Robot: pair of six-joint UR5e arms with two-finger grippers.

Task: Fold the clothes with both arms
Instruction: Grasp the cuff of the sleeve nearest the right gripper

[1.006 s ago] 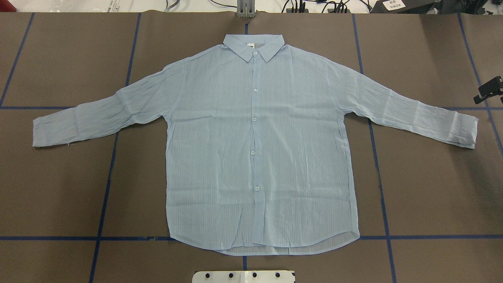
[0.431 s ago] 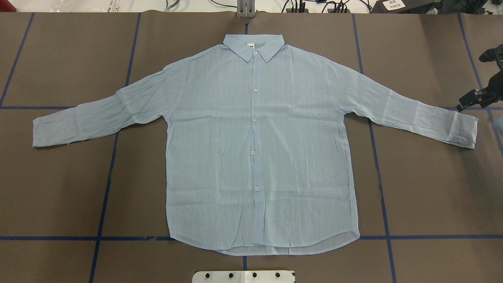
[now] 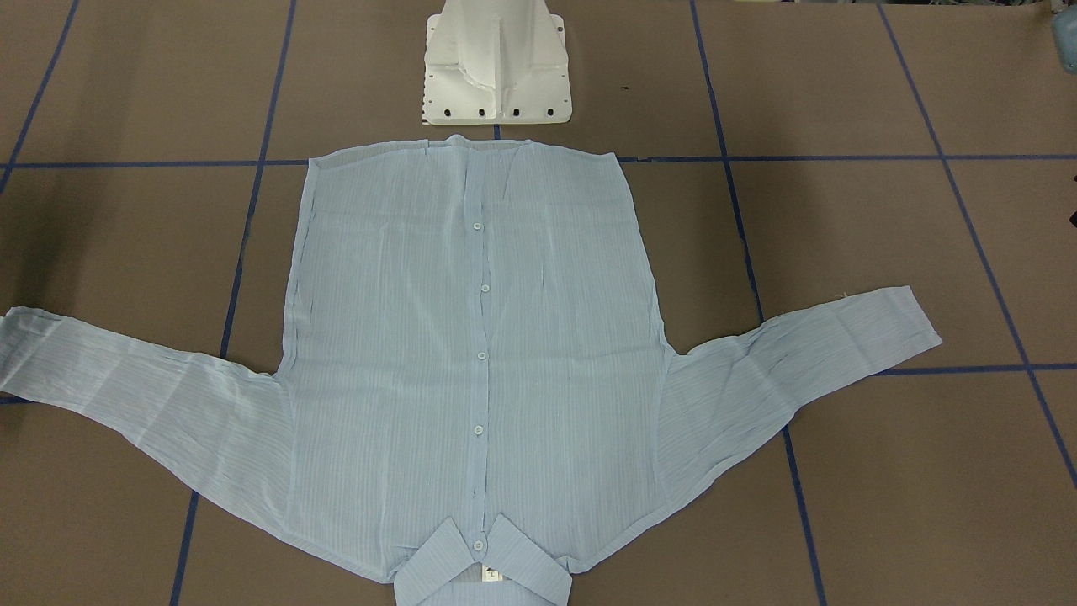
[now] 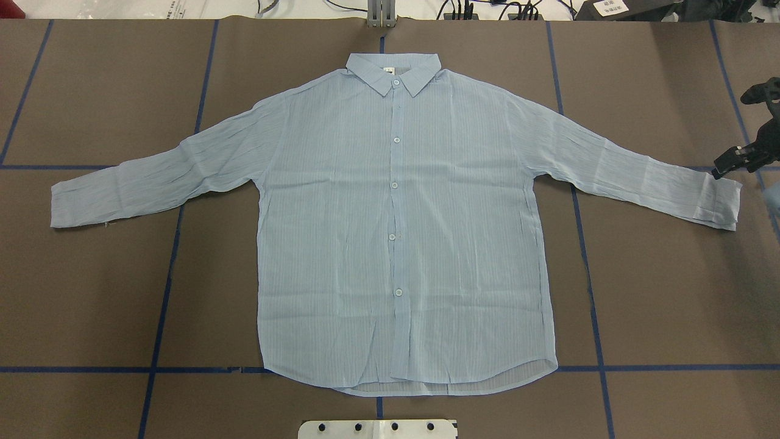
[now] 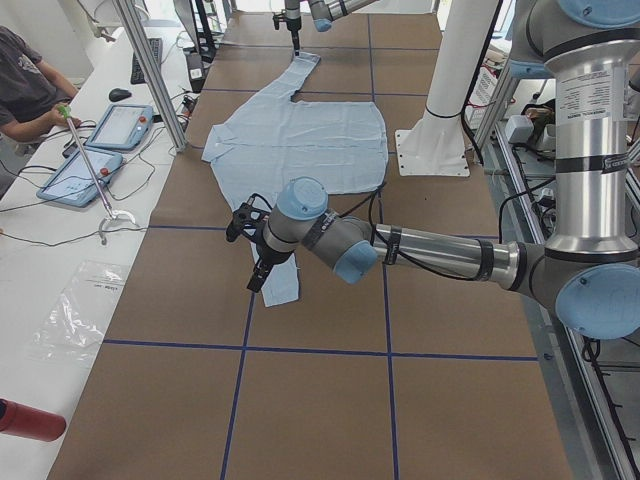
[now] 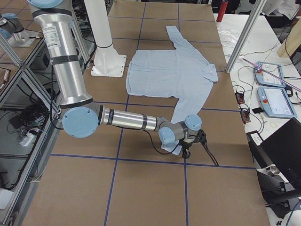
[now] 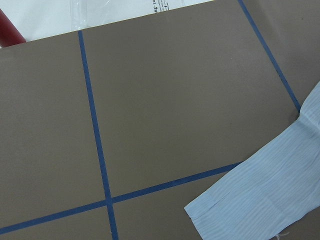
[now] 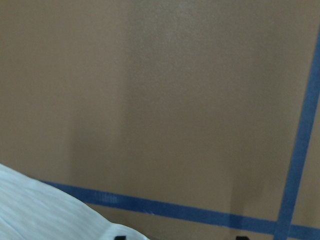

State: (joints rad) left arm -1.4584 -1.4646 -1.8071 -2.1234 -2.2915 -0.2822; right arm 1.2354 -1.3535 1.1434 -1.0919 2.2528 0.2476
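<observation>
The light-blue shirt (image 4: 396, 231) lies flat and face up, buttoned, with both sleeves spread; it also shows in the front-facing view (image 3: 480, 337). My right gripper (image 4: 734, 134) is open, at the right cuff's edge, with a fingertip over the cloth. Its wrist view shows two separated fingertips (image 8: 119, 237) at the bottom edge and the cuff (image 8: 40, 210) at lower left. My left gripper (image 5: 252, 250) shows only in the exterior left view, raised near the left cuff (image 5: 282, 285); I cannot tell whether it is open or shut. Its wrist view shows that cuff (image 7: 260, 200) from above.
The white pedestal base (image 3: 496, 67) stands at the shirt's hem side. Blue tape lines (image 4: 164, 292) cross the brown table cover. A bench with tablets (image 5: 100, 150) and a seated person (image 5: 20, 90) lies past the collar side. A red object (image 7: 10, 30) lies off the table corner.
My right gripper has come further in from the right edge of the overhead view, toward the right cuff. The shirt has not moved.
</observation>
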